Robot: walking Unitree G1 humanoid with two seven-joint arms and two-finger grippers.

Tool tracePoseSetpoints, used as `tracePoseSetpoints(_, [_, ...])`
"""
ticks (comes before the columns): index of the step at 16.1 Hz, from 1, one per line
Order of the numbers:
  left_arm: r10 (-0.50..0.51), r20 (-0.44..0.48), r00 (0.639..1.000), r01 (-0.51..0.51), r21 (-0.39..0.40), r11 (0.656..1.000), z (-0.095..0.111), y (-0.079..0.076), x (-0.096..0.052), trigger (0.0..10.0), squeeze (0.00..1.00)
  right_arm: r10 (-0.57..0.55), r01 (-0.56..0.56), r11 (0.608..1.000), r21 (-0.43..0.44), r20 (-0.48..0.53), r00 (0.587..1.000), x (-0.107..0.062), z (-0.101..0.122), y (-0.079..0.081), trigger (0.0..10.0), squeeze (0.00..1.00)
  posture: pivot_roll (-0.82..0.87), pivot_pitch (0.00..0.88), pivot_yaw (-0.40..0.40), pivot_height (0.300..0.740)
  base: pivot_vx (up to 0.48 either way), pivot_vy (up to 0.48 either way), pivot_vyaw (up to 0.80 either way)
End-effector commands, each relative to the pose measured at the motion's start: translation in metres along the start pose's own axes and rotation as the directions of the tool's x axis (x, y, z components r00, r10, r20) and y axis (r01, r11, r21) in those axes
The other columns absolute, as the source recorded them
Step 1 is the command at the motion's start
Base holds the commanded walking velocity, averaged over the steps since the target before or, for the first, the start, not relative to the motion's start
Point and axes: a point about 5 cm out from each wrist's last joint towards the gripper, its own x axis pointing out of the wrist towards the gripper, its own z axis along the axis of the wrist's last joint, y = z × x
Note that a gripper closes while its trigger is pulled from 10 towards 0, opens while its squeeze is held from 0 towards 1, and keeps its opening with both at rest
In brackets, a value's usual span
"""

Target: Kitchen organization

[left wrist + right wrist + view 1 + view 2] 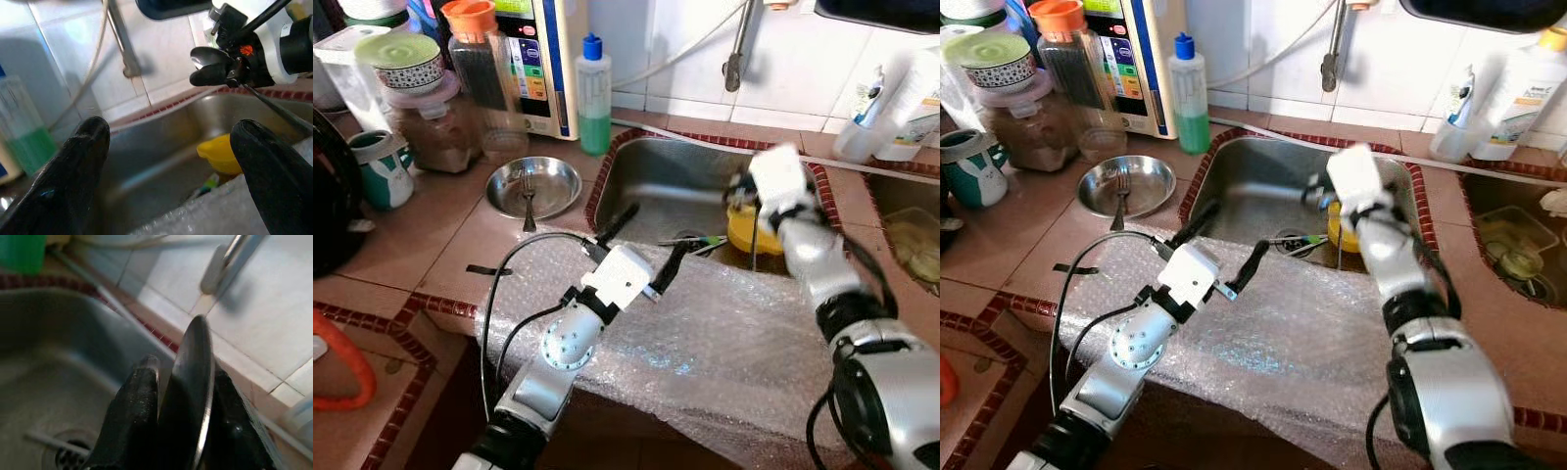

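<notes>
Steel sink [646, 186] set in tiled counter [431, 245], bubble wrap [724, 333] over front edge. Right gripper [215, 68] above sink w/ fingers clamped on spoon [193, 391], bowl end up. Left gripper [641, 245] at sink's near rim, fingers spread wide, nothing held. Yellow cup [749, 230] in sink.
</notes>
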Motion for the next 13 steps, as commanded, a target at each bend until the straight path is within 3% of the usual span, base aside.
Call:
tracePoseSetpoints(1, [-0.003, -0.002, 1.0, 0.003, -0.023, 1.0, 0.003, 0.0, 0.001, 10.0, 1.0, 0.053, -0.054, 0.998, -0.015, -0.065, 0.996, -0.006, -0.017, 0.008, 10.0, 1.0, -0.06, 0.065, -0.003, 0.74, 0.0, 0.0, 0.0])
tracePoseSetpoints(7, [-0.003, -0.029, 1.0, 0.002, -0.026, 1.0, 0.002, 0.002, 0.0, 10.0, 1.0, 0.103, -0.102, 0.995, 0.022, -0.09, 0.991, -0.009, -0.023, 0.014, 10.0, 1.0, -0.05, 0.061, -0.008, 0.74, 0.0, 0.0, 0.0])
tracePoseSetpoints(9, [0.011, -0.035, 0.999, -0.012, -0.018, 1.0, 0.001, 0.005, 0.0, 10.0, 1.0, 0.102, -0.097, 0.992, 0.077, -0.067, 0.992, -0.009, -0.022, 0.016, 10.0, 1.0, -0.05, 0.058, -0.011, 0.74, 0.0, 0.0, 0.0])
tracePoseSetpoints(13, [0.154, -0.081, 0.985, -0.152, 0.031, 0.988, -0.003, 0.029, 0.001, 10.0, 1.0, 0.127, -0.13, 0.982, 0.136, 0.03, 0.991, -0.006, -0.007, 0.024, 10.0, 1.0, -0.04, 0.056, -0.007, 0.74, 0.0, 0.0, 0.0])
